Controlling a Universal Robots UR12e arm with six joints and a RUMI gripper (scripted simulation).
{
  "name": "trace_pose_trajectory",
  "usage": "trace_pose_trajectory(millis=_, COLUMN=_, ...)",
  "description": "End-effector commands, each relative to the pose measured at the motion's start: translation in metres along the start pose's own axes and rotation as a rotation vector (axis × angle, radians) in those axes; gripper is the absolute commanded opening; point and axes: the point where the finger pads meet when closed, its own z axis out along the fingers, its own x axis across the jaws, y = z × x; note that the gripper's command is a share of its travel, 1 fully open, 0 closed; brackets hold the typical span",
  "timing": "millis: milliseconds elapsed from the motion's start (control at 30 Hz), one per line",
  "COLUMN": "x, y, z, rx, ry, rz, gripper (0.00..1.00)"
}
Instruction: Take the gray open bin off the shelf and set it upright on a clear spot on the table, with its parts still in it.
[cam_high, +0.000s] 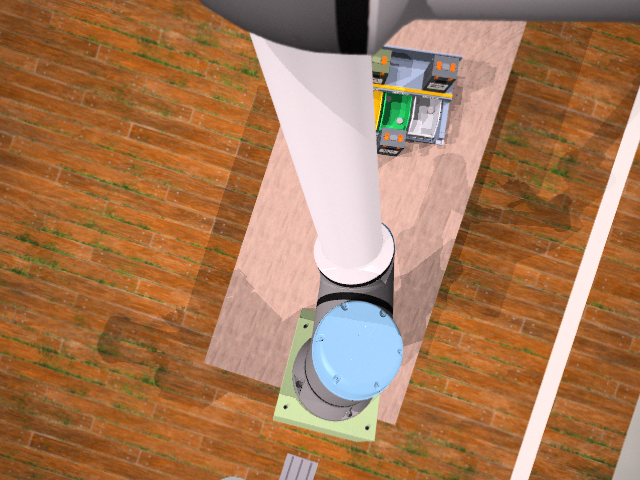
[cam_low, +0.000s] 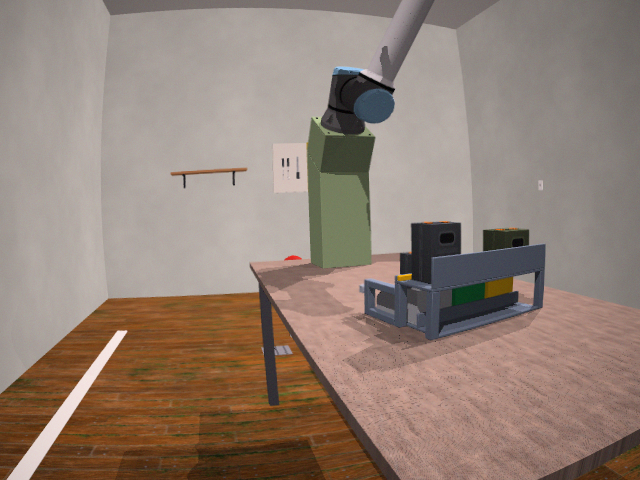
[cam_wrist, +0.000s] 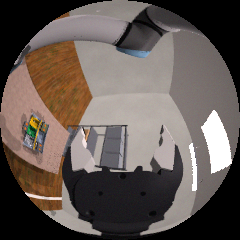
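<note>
The gray open bin (cam_high: 421, 122) sits at the right end of the lower row on the blue-gray shelf (cam_high: 408, 77) (cam_low: 488, 266), upright, with small parts inside. In the exterior view only a bit of its gray side shows through the shelf frame. The shelf stands on the table (cam_high: 279, 206) (cam_low: 491, 387) (cam_wrist: 20, 95). My gripper (cam_wrist: 122, 127) is open and empty, with its fingers wide apart. It is in the air away from the shelf, which shows small at the left of the wrist view. The top and exterior views leave the gripper out.
A green bin (cam_high: 395, 109) is beside the gray one, then a yellow bin (cam_high: 377, 111), partly hidden by the arm. Dark boxes (cam_high: 442, 72) (cam_high: 391, 142) (cam_low: 436, 248) and an olive box (cam_high: 381, 64) (cam_low: 504, 237) stand at the shelf. A yellow bar (cam_high: 413, 91) runs above the bins.
</note>
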Motion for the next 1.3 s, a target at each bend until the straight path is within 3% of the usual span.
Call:
trace_pose_trajectory(millis=0, x=0.0, y=0.0, z=0.0, rx=0.0, ry=0.0, rz=0.0, gripper=1.0)
trace_pose_trajectory(millis=633, x=0.001, y=0.005, z=0.003, rx=0.0, ry=0.0, rz=0.0, gripper=1.0)
trace_pose_trajectory(millis=800, x=-0.048, y=0.014, z=0.005, rx=-0.119, ry=-0.2, rz=0.117, gripper=1.0)
trace_pose_trajectory(millis=1200, x=-0.048, y=0.014, z=0.005, rx=-0.119, ry=-0.2, rz=0.117, gripper=1.0)
trace_pose_trajectory(millis=1267, x=-0.067, y=0.018, z=0.005, rx=-0.165, ry=-0.275, rz=0.161, gripper=1.0)
